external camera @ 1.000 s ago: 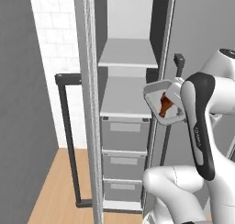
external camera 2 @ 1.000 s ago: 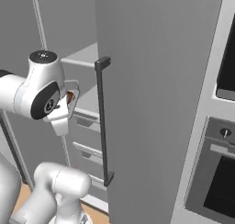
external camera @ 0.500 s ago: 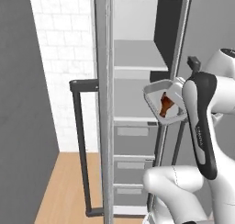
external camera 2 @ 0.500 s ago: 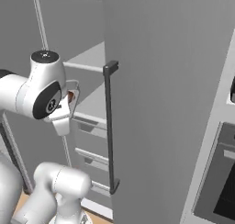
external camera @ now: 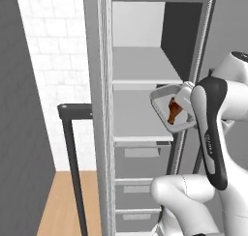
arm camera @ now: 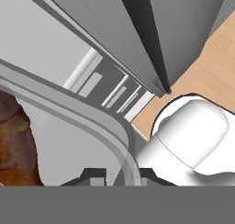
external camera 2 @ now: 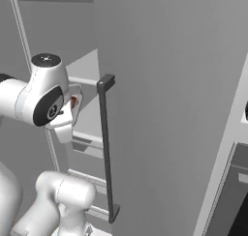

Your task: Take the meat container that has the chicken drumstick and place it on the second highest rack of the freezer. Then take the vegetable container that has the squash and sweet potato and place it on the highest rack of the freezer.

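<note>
The meat container (external camera: 170,110), a shallow white tray, hangs tilted in front of the open freezer (external camera: 145,61). In it lies the reddish-brown chicken drumstick (external camera: 173,112). My gripper (arm camera: 122,176) is shut on the container's rim (arm camera: 114,140), and the drumstick (arm camera: 13,145) shows at the left of the hand view. The tray is level with the gap between the highest rack (external camera: 143,71) and the second highest rack (external camera: 138,121), near their right front corner. In the right base view the container (external camera 2: 73,100) peeks out beside the arm. The vegetable container, squash and sweet potato are out of view.
Grey drawers (external camera: 140,160) sit below the second highest rack. The freezer door (external camera 2: 169,85) stands open to the left with its long dark bar handle (external camera 2: 105,148). Another dark handle (external camera: 72,153) stands right of the freezer frame. There is an oven (external camera 2: 237,191) at the far right and wood floor (arm camera: 213,64) below.
The whole picture has shifted in both base views and the freezer looks nearer, so the base has moved. The container stays held at the same spot beside the arm.
</note>
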Tool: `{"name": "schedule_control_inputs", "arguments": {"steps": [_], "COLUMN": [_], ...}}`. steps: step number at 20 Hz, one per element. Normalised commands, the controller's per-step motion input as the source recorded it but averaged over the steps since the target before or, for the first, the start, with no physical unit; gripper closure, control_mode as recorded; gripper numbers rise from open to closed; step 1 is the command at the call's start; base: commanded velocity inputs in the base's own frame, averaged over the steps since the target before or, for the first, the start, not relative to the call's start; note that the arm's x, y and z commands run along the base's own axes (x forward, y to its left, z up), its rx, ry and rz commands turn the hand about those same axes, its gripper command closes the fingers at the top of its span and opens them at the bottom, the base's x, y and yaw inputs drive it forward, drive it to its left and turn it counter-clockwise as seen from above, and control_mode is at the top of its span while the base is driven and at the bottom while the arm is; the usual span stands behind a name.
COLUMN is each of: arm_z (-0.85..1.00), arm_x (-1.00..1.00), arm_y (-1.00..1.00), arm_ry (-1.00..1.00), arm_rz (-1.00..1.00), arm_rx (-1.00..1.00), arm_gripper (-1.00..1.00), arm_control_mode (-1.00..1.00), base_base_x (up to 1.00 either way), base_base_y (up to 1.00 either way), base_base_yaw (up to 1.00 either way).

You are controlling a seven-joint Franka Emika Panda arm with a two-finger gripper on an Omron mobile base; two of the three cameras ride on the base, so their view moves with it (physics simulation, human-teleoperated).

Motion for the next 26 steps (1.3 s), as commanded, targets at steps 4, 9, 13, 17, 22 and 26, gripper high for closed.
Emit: {"name": "schedule_control_inputs", "arguments": {"steps": [4, 9, 13, 17, 22, 26], "arm_z": [0.00, 0.00, 0.00, 0.00, -0.30, -0.66], "arm_x": [0.00, 0.00, 0.00, 0.00, 0.01, 0.20], "arm_y": [0.00, 0.00, 0.00, 0.00, 0.12, 0.27], "arm_ry": [0.00, 0.00, 0.00, 0.00, 0.00, 0.00], "arm_rz": [0.00, 0.00, 0.00, 0.00, -0.02, -0.05], "arm_rx": [0.00, 0.00, 0.00, 0.00, 0.00, 0.00], "arm_gripper": [1.00, 1.00, 1.00, 1.00, 1.00, 1.00], "arm_control_mode": [1.00, 1.00, 1.00, 1.00, -1.00, -1.00], "base_base_x": [0.09, 0.00, 0.01, 0.12, 0.00, 0.00], "base_base_y": [0.28, 0.47, 0.54, 0.38, 0.12, 0.00], "base_base_yaw": [-0.14, -0.19, -0.12, -0.09, -0.03, 0.00]}}
